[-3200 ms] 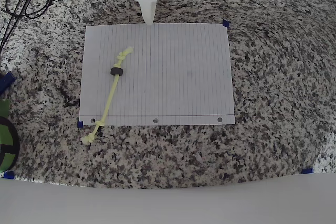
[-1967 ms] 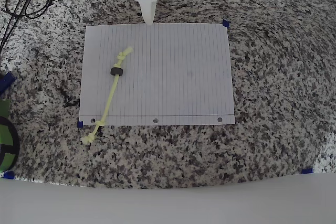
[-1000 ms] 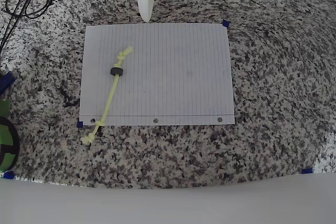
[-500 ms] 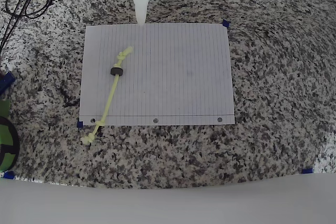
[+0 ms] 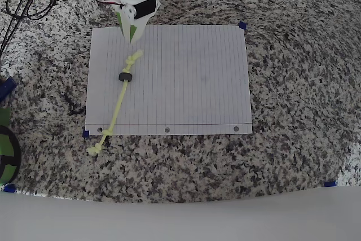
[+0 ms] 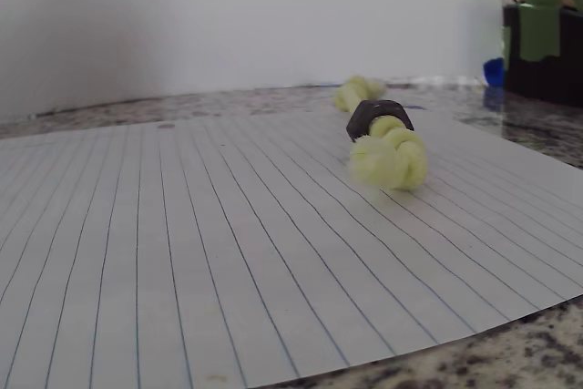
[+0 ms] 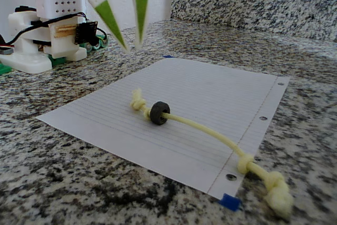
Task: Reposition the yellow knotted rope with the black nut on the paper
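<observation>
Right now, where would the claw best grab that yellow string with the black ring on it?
Probably at the knotted end on the paper, just beyond the black nut. The yellow knotted rope lies flat, and that knot is its bulkiest part and nearest the open gripper. Come straight down from above, fingers straddling the cord.

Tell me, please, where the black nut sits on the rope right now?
In the overhead view, the black nut is threaded on the yellow knotted rope just below its upper knot, on the left part of the paper.
</observation>
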